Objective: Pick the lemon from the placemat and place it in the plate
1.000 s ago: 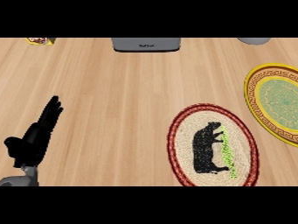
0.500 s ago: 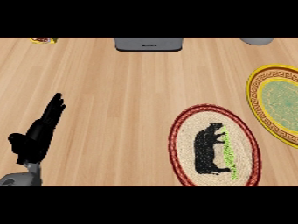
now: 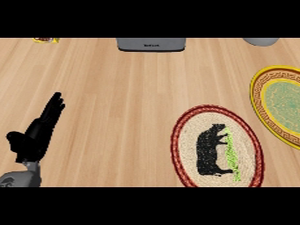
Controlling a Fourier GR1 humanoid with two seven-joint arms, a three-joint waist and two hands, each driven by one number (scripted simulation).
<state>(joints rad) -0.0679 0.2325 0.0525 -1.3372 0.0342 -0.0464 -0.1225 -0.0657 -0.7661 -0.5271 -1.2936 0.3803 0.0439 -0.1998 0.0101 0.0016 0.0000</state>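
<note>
left hand (image 3: pixel 38 132): open, straight, holding nothing, lower-left edge
right hand (image 3: pixel 210 149): out of view; grasp cannot be told
lemon (image 3: pixel 231 151): not visible
plate (image 3: pixel 258 110): right edge, beside placemat
counter (image 3: pixel 126 96): wide bare middle

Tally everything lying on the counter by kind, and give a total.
Round woven placemat: 1
Yellow plate: 1
Grey appliance, cut off at the far edge: 1
Unidentifiable items cut off at the far edge: 2, yellow-and-red item and grey item
Lemon: 0 visible
Total: 5
</note>
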